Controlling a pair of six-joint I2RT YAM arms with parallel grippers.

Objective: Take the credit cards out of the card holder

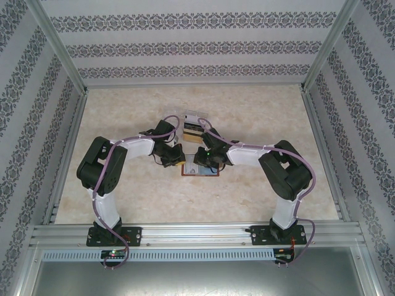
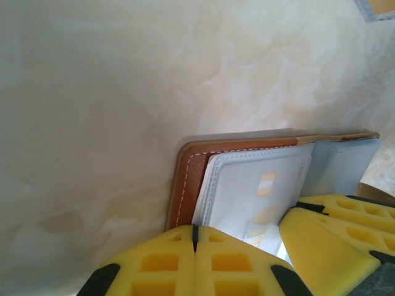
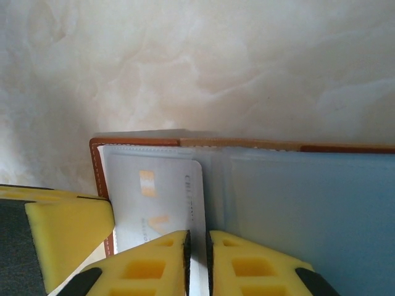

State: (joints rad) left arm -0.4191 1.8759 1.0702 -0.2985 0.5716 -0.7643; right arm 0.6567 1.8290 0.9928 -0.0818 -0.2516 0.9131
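While your left gripper (image 2: 194, 237) sat fully closed, fingers pressed together on the near part of the open card holder (image 2: 185, 185), your right gripper (image 3: 197, 246) worked just beside it on the same page. The holder lay flat in the middle of the table (image 1: 247, 123), brown leather underneath and clear sleeves facing up.

You were at the extraction step. The right jaws were narrowed to a thin slit, and the near edge of a credit card (image 3: 157, 197), pale with a gold chip, ran straight into that slit. It read as a pinch on the card. You could not tell whether the sleeve's plastic was caught in the pinch as well. Most of the card sat inside its pocket, so nothing was free of that sleeve yet. Beyond the holder lay what looked like loose cards (image 1: 192, 126).

The next move called for a straight pull to the right, out of the pocket's side, with the left fingers pinning the holder so it did not slide along. If the sleeve lifted with the card, you needed to regrip on the card alone.
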